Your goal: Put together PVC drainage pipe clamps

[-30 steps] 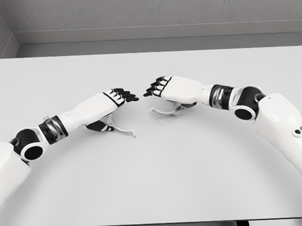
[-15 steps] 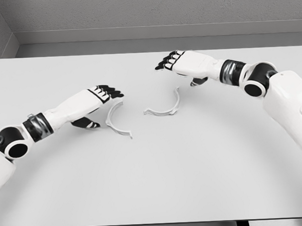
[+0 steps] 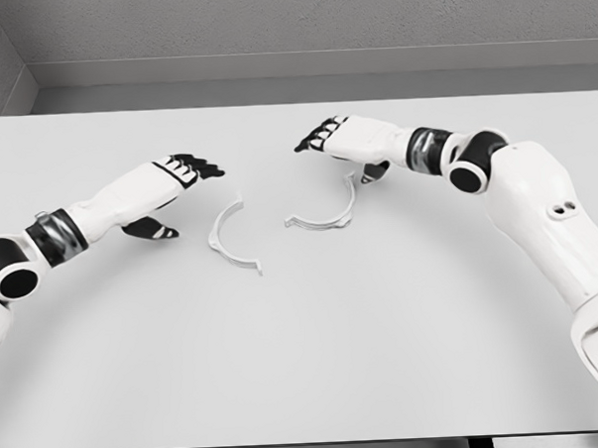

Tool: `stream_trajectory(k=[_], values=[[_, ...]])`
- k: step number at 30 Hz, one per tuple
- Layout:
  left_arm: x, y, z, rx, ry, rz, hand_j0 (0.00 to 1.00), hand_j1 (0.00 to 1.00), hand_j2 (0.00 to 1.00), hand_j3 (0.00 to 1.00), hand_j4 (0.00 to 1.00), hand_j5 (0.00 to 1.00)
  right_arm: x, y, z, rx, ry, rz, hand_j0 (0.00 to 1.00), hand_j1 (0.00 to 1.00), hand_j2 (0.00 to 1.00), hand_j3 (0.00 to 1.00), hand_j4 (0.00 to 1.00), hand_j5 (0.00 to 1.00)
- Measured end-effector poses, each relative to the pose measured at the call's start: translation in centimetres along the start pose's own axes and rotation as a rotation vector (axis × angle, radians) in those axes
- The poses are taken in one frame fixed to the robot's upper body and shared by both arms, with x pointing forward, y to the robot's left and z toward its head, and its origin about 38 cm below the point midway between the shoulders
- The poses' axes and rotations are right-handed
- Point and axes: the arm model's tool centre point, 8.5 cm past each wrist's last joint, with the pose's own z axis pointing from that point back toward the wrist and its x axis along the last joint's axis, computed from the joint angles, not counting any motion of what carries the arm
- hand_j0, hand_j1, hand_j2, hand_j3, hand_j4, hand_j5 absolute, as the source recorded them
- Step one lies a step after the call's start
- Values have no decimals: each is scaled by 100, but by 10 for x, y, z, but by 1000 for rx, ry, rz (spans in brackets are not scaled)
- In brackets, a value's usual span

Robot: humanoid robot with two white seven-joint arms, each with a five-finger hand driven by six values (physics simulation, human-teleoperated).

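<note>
Two white half-ring clamp pieces lie apart on the white table. The left clamp half curves open toward the right, and the right clamp half curves open toward the upper left. My left hand hovers left of the left clamp half, fingers relaxed and holding nothing. Just above the right clamp half hangs my right hand, fingers loosely extended and empty; its thumb dips near the piece's upper end.
The table's far edge meets a grey wall. Both white arms reach in from the picture's sides, the right forearm crossing the table's right part.
Both hands have let go of the clamp halves and drawn apart. The left hand slid left, the right hand rose off its piece. Both halves now lie uncovered.
</note>
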Motion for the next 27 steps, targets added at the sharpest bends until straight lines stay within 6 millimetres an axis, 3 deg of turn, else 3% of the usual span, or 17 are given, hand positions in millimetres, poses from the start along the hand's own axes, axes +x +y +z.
stream_trajectory(k=[14,27], values=[[-7,2,7,-9,18,-11,100,100,100,100,100,100,18,-6,-24,6,-30,-1,100,100,100,100,100,100],[-12,5,10,-2,35,-9,100,100,100,100,100,100,49,-13,-52,15,-92,11,100,100,100,100,100,100]])
